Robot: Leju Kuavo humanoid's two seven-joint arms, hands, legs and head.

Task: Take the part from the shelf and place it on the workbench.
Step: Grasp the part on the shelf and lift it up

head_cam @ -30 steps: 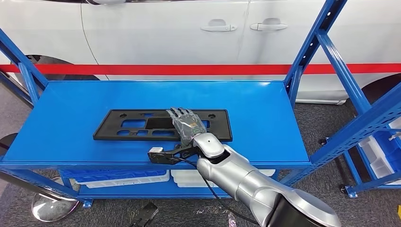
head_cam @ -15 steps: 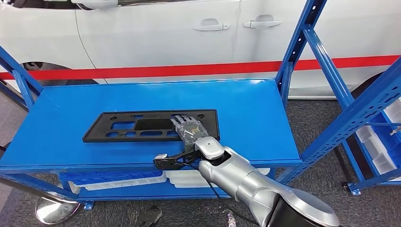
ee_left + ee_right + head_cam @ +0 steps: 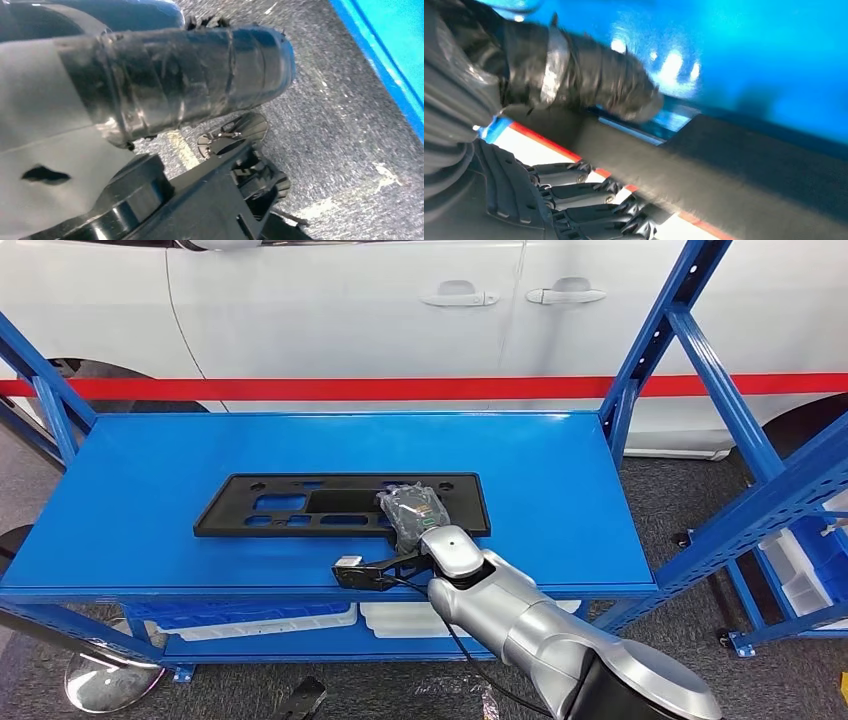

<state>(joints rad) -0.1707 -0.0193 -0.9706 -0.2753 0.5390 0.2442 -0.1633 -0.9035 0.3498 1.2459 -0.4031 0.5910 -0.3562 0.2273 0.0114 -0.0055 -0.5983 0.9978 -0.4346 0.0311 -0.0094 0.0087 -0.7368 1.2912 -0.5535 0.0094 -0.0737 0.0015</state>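
1. Shelf (image 3: 150,520): bright blue top, with blue uprights.
2. Part (image 3: 300,505), on the shelf top: matt black plate with cut-out openings showing blue through them.
3. Right hand (image 3: 412,512), over the part's right end: dark grey fingers, with a silver arm behind.
4. Car (image 3: 350,320), behind the shelf: white body with a red horizontal stripe.
5. Floor (image 3: 680,500), right of the shelf: speckled dark grey.
6. Bins (image 3: 300,618), under the shelf top: blue and white.

One black part (image 3: 340,506) on one blue shelf (image 3: 560,470). One robot hand, the right hand (image 3: 415,514), at the part. One white car (image 3: 350,310) behind, two door handles (image 3: 461,298) on it, one red stripe (image 3: 400,387). Blue and white trays (image 3: 250,617) on the lower level, exact count unclear.
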